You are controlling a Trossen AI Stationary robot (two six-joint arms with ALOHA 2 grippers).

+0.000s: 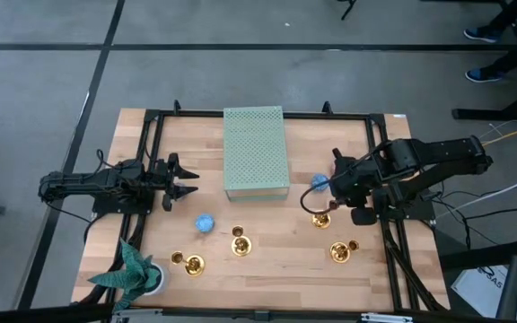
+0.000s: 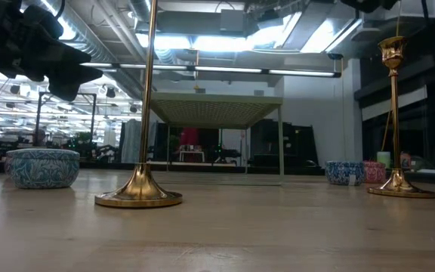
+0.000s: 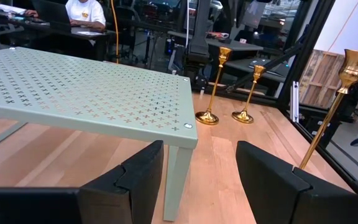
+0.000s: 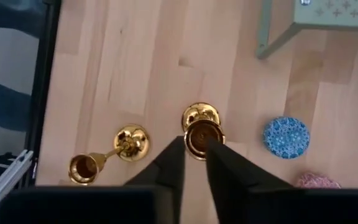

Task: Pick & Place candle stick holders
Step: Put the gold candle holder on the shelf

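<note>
Several shiny gold candle stick holders stand upright on their round bases on the wooden table: near the front left (image 1: 189,263), front centre (image 1: 239,242), right of centre (image 1: 319,218) and front right (image 1: 341,251). My right gripper (image 4: 195,149) points down over the right-of-centre holder, whose cup (image 4: 202,138) shows just past the fingertips. Its fingers are a narrow gap apart. In the low view this holder (image 2: 393,113) stands on the table with the gripper's dark edge (image 2: 368,4) above its cup. My left gripper (image 1: 179,179) is open and empty at the table's left. It faces the green stand (image 3: 86,87).
A green perforated stand (image 1: 255,151) sits at the table's far centre. A blue disc (image 1: 205,222) lies left of centre. Another blue disc (image 4: 286,137) and a pink one (image 4: 312,182) lie beside the stand's right side. A teal plant in a pot (image 1: 135,272) stands at the front left corner.
</note>
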